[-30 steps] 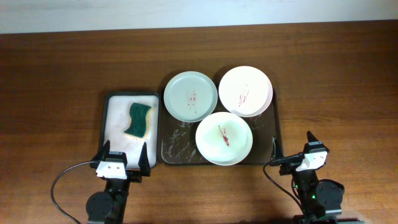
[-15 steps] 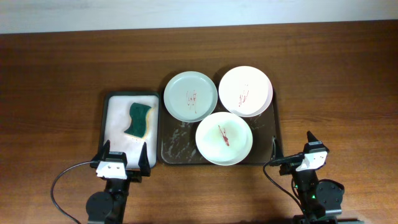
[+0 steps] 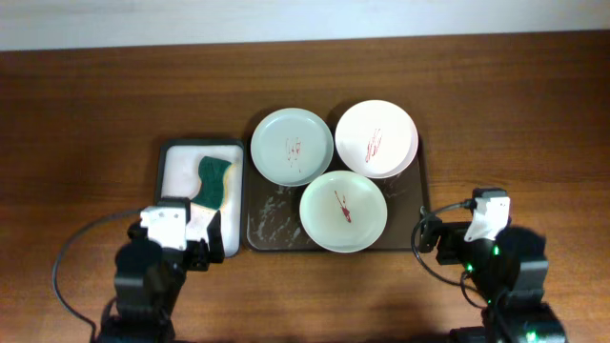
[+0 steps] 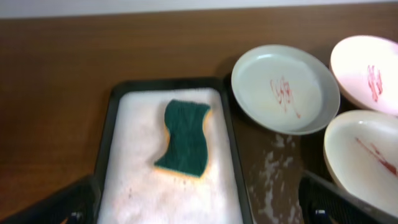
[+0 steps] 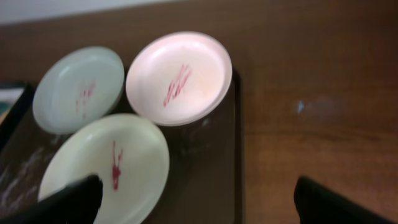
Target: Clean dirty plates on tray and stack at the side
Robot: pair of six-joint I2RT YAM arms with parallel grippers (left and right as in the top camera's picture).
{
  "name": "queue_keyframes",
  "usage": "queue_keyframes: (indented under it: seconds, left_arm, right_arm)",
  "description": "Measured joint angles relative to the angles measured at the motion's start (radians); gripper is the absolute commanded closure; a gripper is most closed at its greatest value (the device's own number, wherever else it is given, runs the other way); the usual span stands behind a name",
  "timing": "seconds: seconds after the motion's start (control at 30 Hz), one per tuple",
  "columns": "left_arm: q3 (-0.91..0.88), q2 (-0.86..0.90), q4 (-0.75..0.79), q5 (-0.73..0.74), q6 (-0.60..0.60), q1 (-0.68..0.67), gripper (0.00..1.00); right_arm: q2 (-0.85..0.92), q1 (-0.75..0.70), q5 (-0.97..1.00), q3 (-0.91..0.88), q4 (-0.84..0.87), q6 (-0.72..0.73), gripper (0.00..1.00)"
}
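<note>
Left tool (image 4: pixel 202 202) and right tool (image 5: pixel 207 199) parted wide, empty, above near edge of bench (image 3: pixel 95 114); pale green round plate (image 3: pixel 292 147) and two white round plates (image 3: pixel 376 139) (image 3: pixel 343 211), red-streaked, seated on large dark rectangular tray (image 3: pixel 262 233).

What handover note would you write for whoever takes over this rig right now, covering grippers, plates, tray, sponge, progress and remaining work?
Left gripper: open, empty, over the near end of the small tray; the green sponge lies in it.
Right gripper: open, empty, beside the dark tray's front right corner.
Pale green plate, rear white plate and front white plate: all on the dark tray, each red-streaked.
Done: nothing wiped or stacked.
Left: take sponge, wipe all three, stack them beside the tray.
</note>
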Motion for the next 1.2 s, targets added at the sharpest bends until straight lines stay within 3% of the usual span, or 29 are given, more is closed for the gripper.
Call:
queue_keyframes:
  seconds: [0.13, 0.23, 0.3, 0.5, 0.63, 0.77, 0.87, 0.9, 0.93, 0.97, 1.03, 1.1, 1.2]
  left_arm:
    - [0.325, 0.390, -0.300, 0.000, 0.000, 0.000, 0.01]
    - [0.351, 0.540, -0.356, 0.035, 0.000, 0.000, 0.01]
    - [0.352, 0.627, -0.320, 0.079, 0.000, 0.000, 0.01]
    - [0.358, 0.732, 0.096, 0.005, -0.024, 0.000, 0.07]
    - [0.359, 0.993, 0.216, -0.032, -0.026, 0.000, 0.25]
    - [0.358, 1.153, 0.258, -0.037, -0.029, 0.000, 0.49]
    - [0.359, 1.197, 0.259, -0.042, -0.031, 0.000, 0.91]
    - [0.362, 1.198, 0.253, -0.045, -0.031, 0.000, 1.00]
    - [0.366, 1.198, 0.242, -0.046, -0.031, 0.000, 1.00]
    - [0.370, 1.198, 0.230, -0.046, -0.033, 0.000, 1.00]
    - [0.386, 1.194, 0.174, -0.046, -0.031, 0.000, 1.00]
    - [0.407, 1.139, 0.044, -0.045, -0.031, 0.000, 1.00]
    - [0.428, 1.009, -0.032, 0.016, -0.031, 0.000, 1.00]
  right_arm:
    - [0.363, 0.000, -0.007, 0.366, -0.318, 0.000, 0.01]
    - [0.479, 0.000, -0.053, 0.477, -0.331, 0.000, 0.01]
    - [0.510, 0.000, -0.087, 0.481, -0.330, 0.000, 0.01]
    - [0.624, 0.000, -0.134, 0.484, -0.327, 0.000, 0.01]
    - [0.653, 0.000, -0.142, 0.484, -0.326, 0.000, 0.01]
    - [0.653, 0.000, -0.145, 0.484, -0.326, 0.000, 0.02]
    - [0.653, 0.000, -0.145, 0.484, -0.327, 0.000, 0.01]
    - [0.653, 0.000, -0.145, 0.484, -0.327, 0.000, 0.01]
    - [0.653, 0.000, -0.145, 0.484, -0.327, 0.000, 0.01]
    - [0.658, 0.000, -0.145, 0.484, -0.328, 0.000, 0.04]
    - [0.691, 0.000, -0.145, 0.485, -0.345, -0.008, 0.30]
    - [0.737, 0.000, -0.152, 0.485, -0.351, -0.014, 0.41]
    - [0.854, 0.000, -0.176, 0.485, -0.351, -0.017, 0.55]
